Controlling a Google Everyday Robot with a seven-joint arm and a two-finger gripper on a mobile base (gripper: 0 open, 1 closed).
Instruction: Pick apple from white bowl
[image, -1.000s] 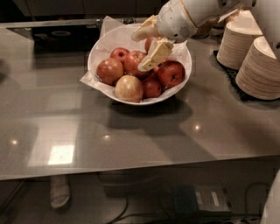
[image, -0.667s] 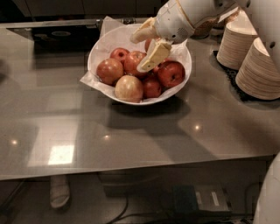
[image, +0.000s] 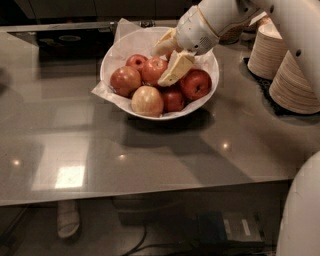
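The white bowl, lined with white paper, stands on the grey counter and holds several apples. The reddish-orange apple lies near the bowl's middle. A similar apple lies to its left, a paler yellow-pink apple in front and darker red apples to the right. My gripper reaches down into the bowl from the upper right. It is open, with one cream finger at the apple's right side and the other behind it. The fingers partly hide the apples behind them.
Stacks of beige paper bowls stand on a dark mat at the right. A dark inset panel lies at the counter's back left. The grey counter ends at a front edge low in the view. My white arm crosses the upper right.
The gripper has sunk slightly lower among the apples. The apples and the bowl have not moved.
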